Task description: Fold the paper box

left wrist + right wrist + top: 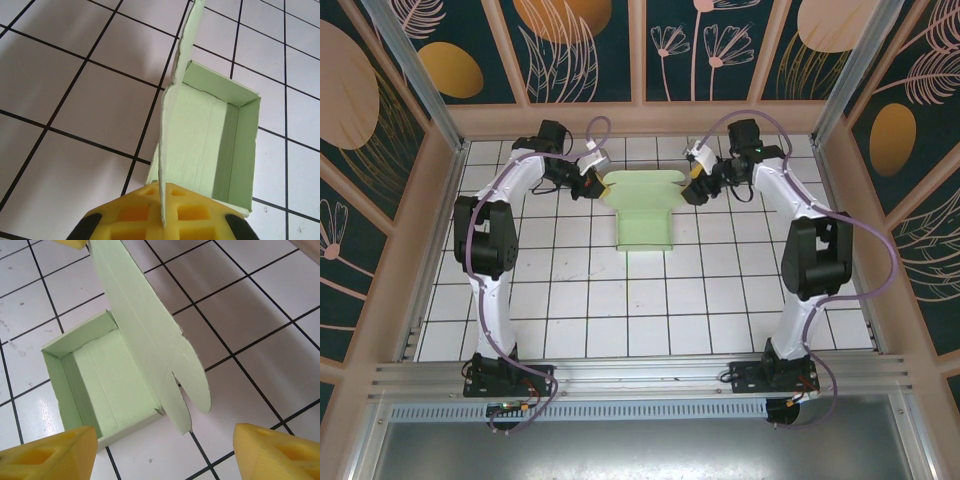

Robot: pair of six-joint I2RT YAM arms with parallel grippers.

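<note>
- Left end effector (162, 202), nearest its wrist lens: yellow pads (135, 212) pressed together on the thin edge of the paper box's (210, 150) raised lid flap (172, 100). Nothing else in the grip.
- Counter (570, 300): white tiles with dark grid lines, boxed in by leaf-patterned panels (580, 50).
- Left arm (485, 240) and right arm (815, 250): white links, purple cables, bases on the near rail. Both reaching inward to the far middle.
- Paper box, pale green card: far centre of the counter, between the two end effectors. Tray part flat on the tiles, four walls standing, top open.
- Lid flap: joined along one long wall of the tray, standing up and tilted. Far end pinched by the left end effector.
- Right end effector (165, 450): jaws wide apart, holding nothing. Yellow fingers (50, 455) on either side of the flap's tabbed end, both well above the tray; contact there cannot be told.
- Rounded tabs (197, 385): at the flap's free end, over bare tile.
</note>
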